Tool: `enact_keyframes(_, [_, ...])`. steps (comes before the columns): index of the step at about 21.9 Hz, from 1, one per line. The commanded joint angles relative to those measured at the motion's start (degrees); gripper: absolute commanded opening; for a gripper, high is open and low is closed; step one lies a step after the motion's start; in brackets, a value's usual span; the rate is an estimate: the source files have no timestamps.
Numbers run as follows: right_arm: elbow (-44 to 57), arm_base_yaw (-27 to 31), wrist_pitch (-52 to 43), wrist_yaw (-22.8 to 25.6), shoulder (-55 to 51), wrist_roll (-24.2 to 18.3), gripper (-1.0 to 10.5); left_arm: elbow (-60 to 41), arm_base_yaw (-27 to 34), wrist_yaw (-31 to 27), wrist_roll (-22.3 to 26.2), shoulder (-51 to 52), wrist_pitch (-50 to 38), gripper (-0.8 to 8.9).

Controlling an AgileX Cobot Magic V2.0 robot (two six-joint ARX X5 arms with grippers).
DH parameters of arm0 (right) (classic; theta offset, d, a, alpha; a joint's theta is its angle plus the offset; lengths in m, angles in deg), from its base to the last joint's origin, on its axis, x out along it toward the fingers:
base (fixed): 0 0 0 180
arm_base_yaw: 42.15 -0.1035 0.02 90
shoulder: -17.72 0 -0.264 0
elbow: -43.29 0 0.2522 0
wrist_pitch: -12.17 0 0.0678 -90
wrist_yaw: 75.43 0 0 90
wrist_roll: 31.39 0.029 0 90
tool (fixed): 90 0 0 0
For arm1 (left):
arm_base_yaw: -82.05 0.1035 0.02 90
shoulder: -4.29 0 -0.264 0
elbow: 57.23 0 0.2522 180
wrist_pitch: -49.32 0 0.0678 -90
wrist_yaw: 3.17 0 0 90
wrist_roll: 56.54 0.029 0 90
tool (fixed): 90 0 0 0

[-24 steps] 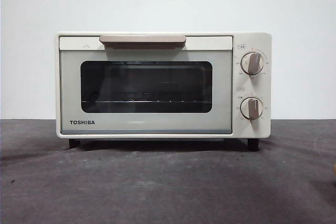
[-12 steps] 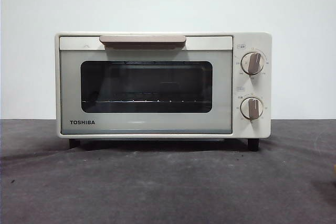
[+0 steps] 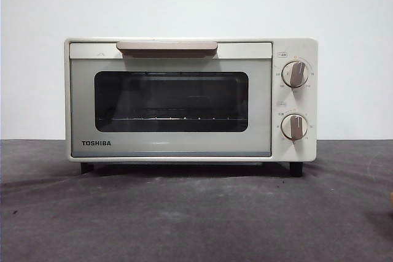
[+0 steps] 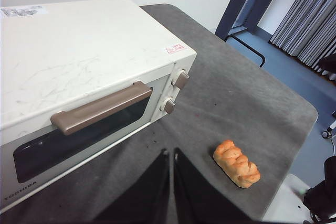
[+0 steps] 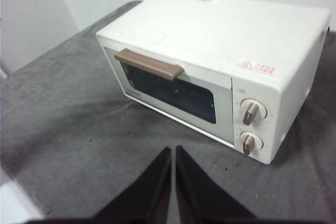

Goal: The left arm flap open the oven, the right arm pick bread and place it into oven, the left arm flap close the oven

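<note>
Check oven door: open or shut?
Shut. The oven door sits flush with the front panel, handle up at the top edge; the bread lies outside on the table.

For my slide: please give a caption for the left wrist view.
Shut left gripper above the table, between the closed oven and bread.

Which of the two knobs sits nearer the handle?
The upper knob. It sits just below the top edge, close to the level of the handle; the lower knob sits beneath it, nearer the oven's feet.
</note>
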State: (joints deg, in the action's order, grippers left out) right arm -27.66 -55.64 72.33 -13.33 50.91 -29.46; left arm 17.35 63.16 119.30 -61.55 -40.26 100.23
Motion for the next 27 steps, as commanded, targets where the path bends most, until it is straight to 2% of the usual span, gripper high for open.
enact_keyframes(1, [-1.0, -0.2, -0.1, -0.2, 0.5, 1.0, 0.2, 1.3, -0.2, 0.2, 1.0, -0.3, -0.7, 0.34])
enact_keyframes(3, [-1.0, -0.2, -0.1, 0.0, 0.5, 1.9, 1.1, 1.3, -0.2, 0.2, 1.2, -0.4, -0.9, 0.84])
enact_keyframes(7, [-1.0, -0.2, -0.1, 2.9, 0.4, 5.0, 4.0, 1.3, -0.2, 0.2, 1.2, -0.5, -1.8, 3.74])
enact_keyframes(10, [-1.0, -0.2, -0.1, 2.8, 0.4, 5.4, 5.2, 1.3, -0.3, 0.2, 1.2, -0.5, -2.8, 5.10])
enact_keyframes(20, [-1.0, -0.2, 0.9, 2.9, 1.8, 10.6, 5.3, 1.3, -0.3, 0.2, 0.9, -0.5, -4.1, 5.04])
enact_keyframes(24, [-1.0, -0.2, 5.5, 3.1, 5.6, 11.7, 5.3, 1.3, -0.8, 0.2, 0.9, -0.5, -4.1, 5.04])
enact_keyframes(27, [-0.9, -0.2, 10.6, 6.1, 9.9, 11.7, 5.3, 1.3, -1.0, 0.2, 0.9, -0.5, -4.1, 5.04])
